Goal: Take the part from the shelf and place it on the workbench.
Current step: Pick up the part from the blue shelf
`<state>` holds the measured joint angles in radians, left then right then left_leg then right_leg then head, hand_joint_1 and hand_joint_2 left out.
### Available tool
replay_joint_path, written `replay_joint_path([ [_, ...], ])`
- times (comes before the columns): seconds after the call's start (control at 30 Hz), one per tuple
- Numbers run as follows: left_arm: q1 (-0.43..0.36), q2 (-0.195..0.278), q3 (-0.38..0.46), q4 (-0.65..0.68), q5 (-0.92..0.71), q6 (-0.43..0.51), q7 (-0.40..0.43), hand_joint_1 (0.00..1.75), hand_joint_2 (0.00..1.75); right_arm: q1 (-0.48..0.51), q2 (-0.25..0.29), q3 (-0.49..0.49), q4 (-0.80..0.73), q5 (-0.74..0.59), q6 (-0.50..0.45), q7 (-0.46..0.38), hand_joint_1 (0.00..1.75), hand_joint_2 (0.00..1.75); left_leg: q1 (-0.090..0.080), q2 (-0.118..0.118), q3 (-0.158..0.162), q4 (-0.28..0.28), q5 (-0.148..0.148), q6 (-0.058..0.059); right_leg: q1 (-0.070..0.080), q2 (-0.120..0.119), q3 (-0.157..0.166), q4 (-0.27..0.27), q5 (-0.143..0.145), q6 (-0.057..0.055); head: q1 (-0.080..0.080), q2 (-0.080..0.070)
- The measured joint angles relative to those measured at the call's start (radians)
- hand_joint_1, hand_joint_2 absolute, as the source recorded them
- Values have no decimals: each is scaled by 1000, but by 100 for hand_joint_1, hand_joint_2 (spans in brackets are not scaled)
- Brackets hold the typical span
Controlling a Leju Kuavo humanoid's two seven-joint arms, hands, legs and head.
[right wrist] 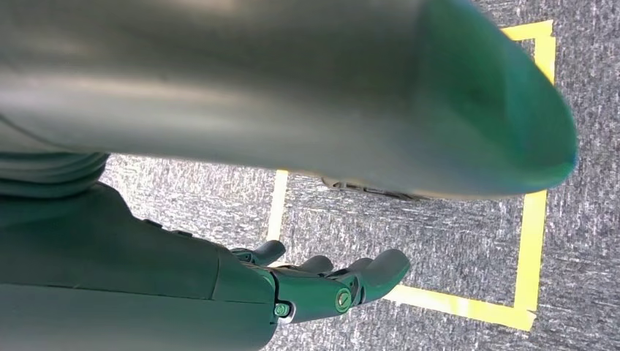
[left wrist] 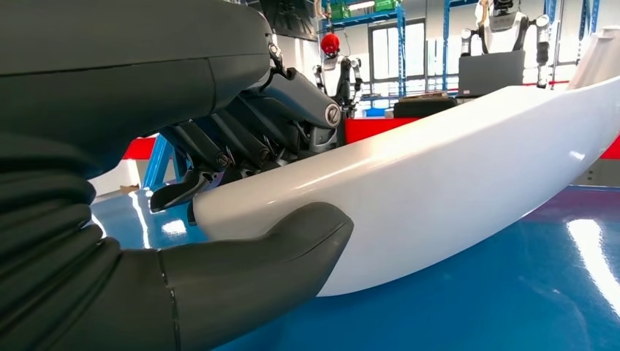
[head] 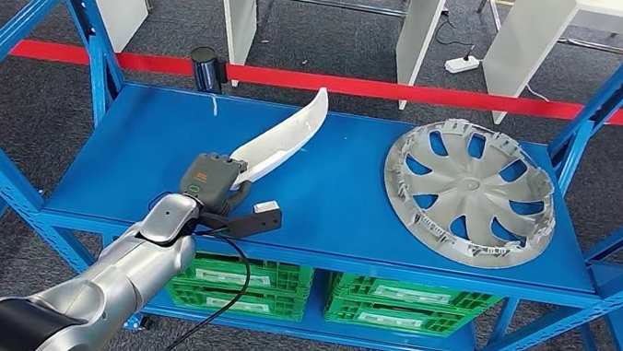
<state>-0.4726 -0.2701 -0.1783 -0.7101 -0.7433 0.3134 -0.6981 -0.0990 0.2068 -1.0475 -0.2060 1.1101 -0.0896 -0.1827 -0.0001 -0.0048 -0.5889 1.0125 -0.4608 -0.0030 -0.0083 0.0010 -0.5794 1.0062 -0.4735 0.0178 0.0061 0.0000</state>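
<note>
Plastic part [head: 283, 141] looks light, stiff and glossy — so slippery — above the shelf [head: 336, 235], left hand [head: 212, 181] fingers clasping its narrow end.

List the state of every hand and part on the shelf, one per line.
left hand: closed around the near end of the white part, thumb under, fingers over.
white part: gripped, held up above the blue shelf.
hubcap: lying flat on the shelf, untouched.
right hand: hanging over the floor, fingers apart, holding nothing.
</note>
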Motion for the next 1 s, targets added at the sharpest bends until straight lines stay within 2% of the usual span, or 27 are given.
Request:
replay_joint_path([
  [1.0, 33, 0, -48, -65, 48, -50, 2, 175, 175, 1, 0, 0, 0, 0, 0, 0, 0, 0, 0, 0, 0, 0, 0, 0, 0, 0, 0, 0, 0, 0, 0, 0],
])
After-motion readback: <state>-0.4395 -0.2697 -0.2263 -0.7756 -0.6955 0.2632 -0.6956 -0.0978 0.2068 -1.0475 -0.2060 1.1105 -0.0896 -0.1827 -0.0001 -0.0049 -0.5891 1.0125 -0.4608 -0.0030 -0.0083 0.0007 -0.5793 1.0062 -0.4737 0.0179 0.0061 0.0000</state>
